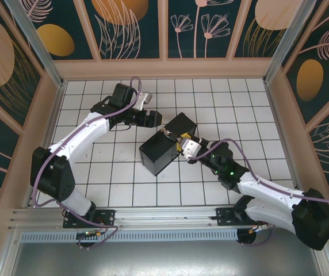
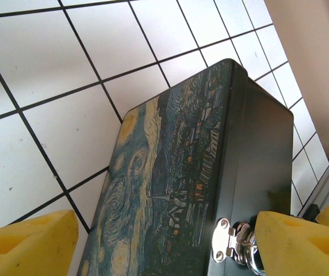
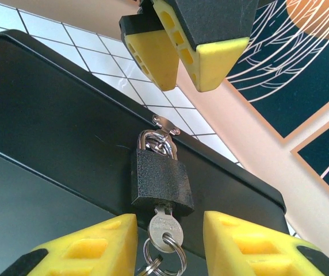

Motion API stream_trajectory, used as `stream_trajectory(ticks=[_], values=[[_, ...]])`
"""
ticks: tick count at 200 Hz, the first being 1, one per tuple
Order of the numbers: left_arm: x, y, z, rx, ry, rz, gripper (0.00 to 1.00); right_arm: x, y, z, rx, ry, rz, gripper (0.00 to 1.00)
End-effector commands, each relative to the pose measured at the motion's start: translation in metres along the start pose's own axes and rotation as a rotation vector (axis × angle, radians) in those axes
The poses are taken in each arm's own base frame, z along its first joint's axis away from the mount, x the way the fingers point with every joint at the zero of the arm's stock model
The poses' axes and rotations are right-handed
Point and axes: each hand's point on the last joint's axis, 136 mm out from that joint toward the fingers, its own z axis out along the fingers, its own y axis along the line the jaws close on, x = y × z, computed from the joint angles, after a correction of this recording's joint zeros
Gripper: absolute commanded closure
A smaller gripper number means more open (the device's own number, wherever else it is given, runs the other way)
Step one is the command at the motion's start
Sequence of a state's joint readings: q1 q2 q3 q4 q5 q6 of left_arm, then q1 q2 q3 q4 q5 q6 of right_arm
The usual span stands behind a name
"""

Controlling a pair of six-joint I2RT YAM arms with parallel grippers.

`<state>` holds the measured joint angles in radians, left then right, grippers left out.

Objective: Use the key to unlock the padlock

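The padlock (image 3: 161, 181) has a dark grey body and a silver shackle, and it hangs from the hasp (image 3: 165, 122) of the dark box (image 1: 159, 152). The key (image 3: 165, 230) is seated in the bottom of the padlock, with rings dangling from its head. My right gripper (image 3: 168, 238) is open, one yellow finger on each side of the key, with a gap on both sides. My left gripper (image 2: 164, 241) is open over the box's starry painted lid (image 2: 170, 172), its right finger (image 2: 302, 247) next to the hasp (image 2: 222, 247). It hovers just past the box's far edge (image 1: 149, 117).
The box lies tilted on the white tiled floor (image 1: 239, 103) at mid-table, between both arms. Beige walls (image 1: 164, 68) enclose the floor, and an aluminium rail (image 1: 153, 215) runs along the near edge. Open tiles lie at the back right and front left.
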<state>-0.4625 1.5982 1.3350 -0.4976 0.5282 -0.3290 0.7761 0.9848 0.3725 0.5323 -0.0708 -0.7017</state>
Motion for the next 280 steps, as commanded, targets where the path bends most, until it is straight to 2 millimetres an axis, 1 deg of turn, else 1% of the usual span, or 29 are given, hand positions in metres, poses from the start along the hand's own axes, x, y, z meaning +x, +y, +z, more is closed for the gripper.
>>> stream_trajectory(ticks=[1,48,69,111,143,164,195,231,253,266,280], values=[[-0.002,-0.002,0.002,0.022,0.002,0.026,0.20,-0.007,-0.008,0.003,0.008,0.005,-0.023,0.66],[-0.003,-0.002,0.003,0.026,0.005,0.030,0.20,0.000,-0.010,0.002,0.002,0.039,-0.035,0.66],[-0.003,-0.003,0.003,0.029,0.008,0.036,0.20,0.002,-0.010,0.004,-0.006,0.050,-0.040,0.69],[-0.002,-0.003,0.003,0.032,0.013,0.041,0.20,-0.001,-0.010,0.007,-0.012,0.035,-0.037,0.73],[0.000,-0.003,0.004,0.036,0.019,0.040,0.21,0.000,-0.009,0.008,-0.020,0.045,-0.032,0.79],[0.001,-0.003,0.003,0.034,0.019,0.042,0.22,-0.003,-0.009,0.008,-0.031,0.041,-0.018,0.84],[0.001,-0.004,0.003,0.041,0.021,0.048,0.23,-0.004,-0.009,0.007,-0.042,0.047,-0.007,0.86],[0.008,-0.006,0.005,0.049,0.038,0.070,0.25,-0.016,-0.009,0.006,-0.074,0.029,0.040,0.90],[0.016,-0.006,0.007,0.037,0.053,0.093,0.25,-0.016,-0.004,0.007,-0.120,0.053,0.076,0.92],[0.021,-0.003,0.009,0.023,0.062,0.092,0.25,-0.016,-0.002,0.008,-0.146,0.067,0.110,0.93],[0.025,-0.001,0.010,0.016,0.068,0.093,0.25,-0.018,-0.004,0.009,-0.159,0.082,0.165,0.95]])
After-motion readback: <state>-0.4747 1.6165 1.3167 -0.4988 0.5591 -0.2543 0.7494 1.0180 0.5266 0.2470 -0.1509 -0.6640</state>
